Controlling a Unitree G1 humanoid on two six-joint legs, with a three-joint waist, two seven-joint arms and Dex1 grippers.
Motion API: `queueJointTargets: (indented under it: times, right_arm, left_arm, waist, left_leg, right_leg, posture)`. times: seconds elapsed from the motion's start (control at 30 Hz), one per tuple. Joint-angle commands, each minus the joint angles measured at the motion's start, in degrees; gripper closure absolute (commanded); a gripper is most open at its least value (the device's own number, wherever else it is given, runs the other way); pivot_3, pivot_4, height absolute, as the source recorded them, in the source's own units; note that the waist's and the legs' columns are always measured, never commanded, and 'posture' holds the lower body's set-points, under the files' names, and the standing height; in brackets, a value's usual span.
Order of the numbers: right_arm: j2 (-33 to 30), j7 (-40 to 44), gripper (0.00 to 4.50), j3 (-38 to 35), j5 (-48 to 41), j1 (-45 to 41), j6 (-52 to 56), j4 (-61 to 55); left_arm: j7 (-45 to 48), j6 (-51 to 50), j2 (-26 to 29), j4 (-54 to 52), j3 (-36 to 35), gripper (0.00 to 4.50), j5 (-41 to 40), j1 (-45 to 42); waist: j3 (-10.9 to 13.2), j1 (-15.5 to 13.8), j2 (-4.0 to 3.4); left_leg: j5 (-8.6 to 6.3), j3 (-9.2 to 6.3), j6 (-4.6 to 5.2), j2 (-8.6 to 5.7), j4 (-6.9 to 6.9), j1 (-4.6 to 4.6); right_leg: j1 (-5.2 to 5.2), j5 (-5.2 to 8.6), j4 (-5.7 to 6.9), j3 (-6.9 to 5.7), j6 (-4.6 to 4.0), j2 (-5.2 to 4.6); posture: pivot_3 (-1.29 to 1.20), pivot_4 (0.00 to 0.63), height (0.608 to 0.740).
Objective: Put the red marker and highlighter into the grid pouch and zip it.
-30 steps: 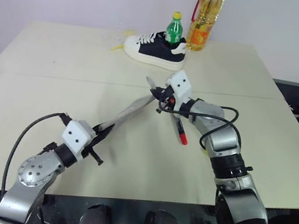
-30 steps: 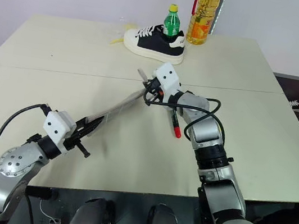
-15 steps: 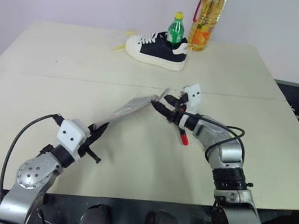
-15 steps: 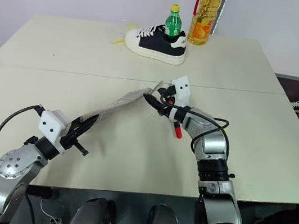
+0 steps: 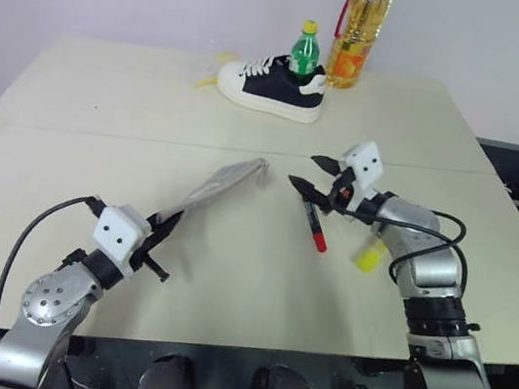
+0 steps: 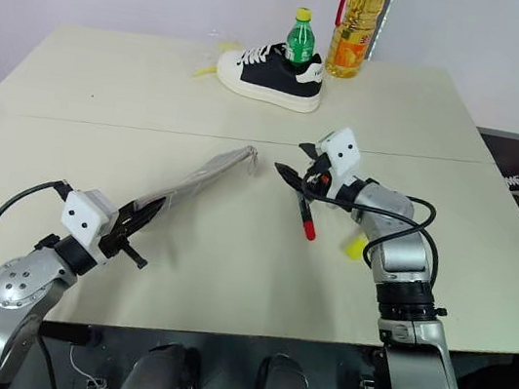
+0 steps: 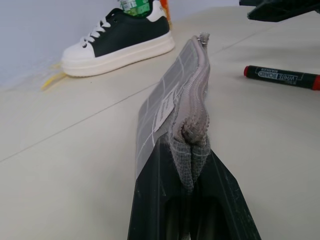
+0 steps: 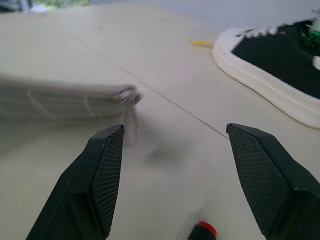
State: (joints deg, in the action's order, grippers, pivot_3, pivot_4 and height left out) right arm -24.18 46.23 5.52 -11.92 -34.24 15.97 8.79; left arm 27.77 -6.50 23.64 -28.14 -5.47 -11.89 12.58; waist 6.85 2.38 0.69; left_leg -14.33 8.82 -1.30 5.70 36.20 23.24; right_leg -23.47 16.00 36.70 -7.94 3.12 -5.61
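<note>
While left claw [image 5: 162,238] pinches flat grey gridded fabric pouch [image 5: 216,188], right claw [image 5: 309,173] gapes, slim red-capped marker [image 5: 313,225], stubby yellow highlighter [image 5: 367,258]

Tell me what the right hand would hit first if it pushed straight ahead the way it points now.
Probably the zipper end of the grey grid-lined fabric pouch, just left of centre ahead of the open right hand; depth is unclear, so it might slip past.

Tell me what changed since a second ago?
The right gripper let go of the grid pouch's far end, opened and pulled back to the right. The left gripper stays shut on the pouch. The red marker stayed put on the table.
</note>
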Motion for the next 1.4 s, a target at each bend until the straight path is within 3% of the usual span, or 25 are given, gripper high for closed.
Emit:
queueJointTargets:
  times: [0.03, 0.4, 0.63, 0.93, 1.4]
  right_arm:
    - [1.80, 0.35, 1.14, 3.11, 2.45, -2.45, -2.47, 1.16]
    - [9.36, -4.94, 1.14, 3.46, 5.35, -8.49, -6.17, 15.74]
    - [9.15, -1.48, 4.42, 3.51, 3.89, -7.66, -5.93, 14.02]
    - [8.17, -1.69, 4.47, 5.15, 5.46, -4.43, -3.83, 6.18]
    - [4.22, 5.76, 4.47, 14.94, 7.35, 1.48, 0.26, -12.87]
  left_arm:
    - [0.59, 1.71, 0.57, -1.29, -0.32, 4.50, 0.04, -0.21]
    - [1.24, 1.29, 0.95, -3.30, 0.77, 4.50, 0.12, 0.92]
    - [0.49, 1.00, 0.81, -3.84, 0.89, 4.50, 0.59, 1.39]
    - [0.15, 1.33, 0.84, -2.46, 1.64, 4.50, 0.91, 0.22]
    - [-1.69, 1.41, -2.01, 1.45, 5.27, 4.50, 3.34, -5.12]
  waist:
    - [0.00, 0.03, 0.01]
    - [0.00, -0.56, 0.00]
    - [0.01, -0.44, -0.01]
    - [0.01, -0.52, 0.00]
    - [-0.01, -1.22, 0.02]
  left_leg:
    - [0.00, 0.00, 0.00, 0.00, 0.00, 0.00]
    - [0.00, 0.03, -0.01, -0.02, 0.06, 0.01]
    - [0.01, 0.03, -0.01, -0.01, 0.05, 0.01]
    - [0.01, 0.02, -0.01, 0.00, 0.05, 0.01]
    - [0.00, 0.01, -0.01, -0.01, 0.07, -0.01]
  right_leg:
    - [0.00, 0.00, 0.00, 0.00, 0.00, 0.00]
    - [0.02, 0.00, 0.02, 0.00, 0.00, -0.04]
    - [0.01, 0.00, 0.03, 0.00, 0.00, -0.03]
    - [0.01, 0.00, 0.03, 0.00, 0.00, -0.03]
    - [0.02, 0.00, 0.03, 0.00, 0.00, -0.03]
  posture:
    - [0.00, 0.150, 0.705]
    - [0.00, 0.150, 0.705]
    - [0.00, 0.150, 0.705]
    - [0.00, 0.150, 0.705]
    - [0.00, 0.150, 0.705]
